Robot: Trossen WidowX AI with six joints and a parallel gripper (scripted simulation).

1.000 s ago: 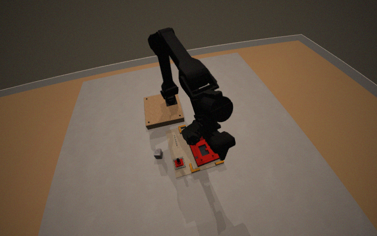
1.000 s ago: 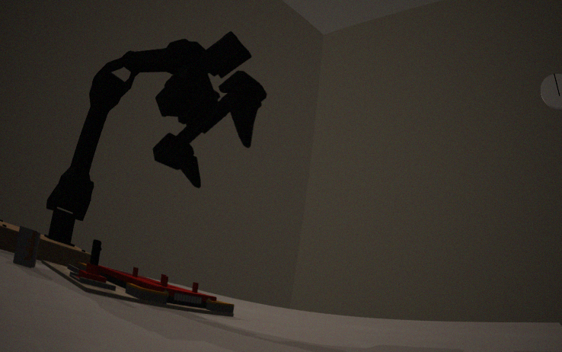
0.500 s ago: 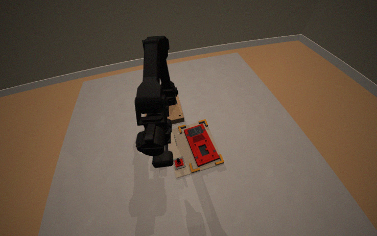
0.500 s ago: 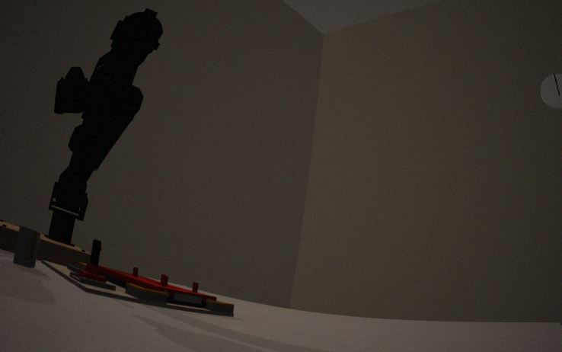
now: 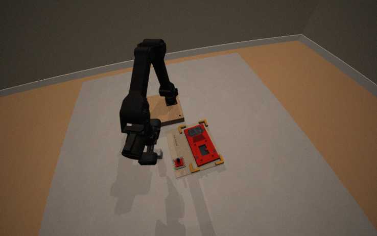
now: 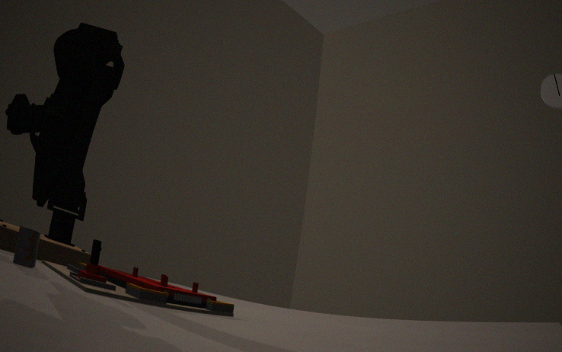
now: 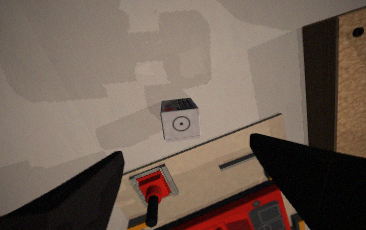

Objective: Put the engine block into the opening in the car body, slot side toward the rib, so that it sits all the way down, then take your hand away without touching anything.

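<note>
No words, brands or numbers can be read in any view. The one sign is on the engine block [image 7: 180, 120] — a thin black ring around a centre dot, printed on its pale face in the wrist view. The tan board [image 5: 175, 144] beside the car body [image 5: 201, 145] carries a short row of small dark marks — perhaps lettering, too small and blurred to make out.

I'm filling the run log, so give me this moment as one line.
phase: approach | gripper: open, empty, above engine block | engine block: on mat, off the board | car body: opening unfilled | contact: none
</note>
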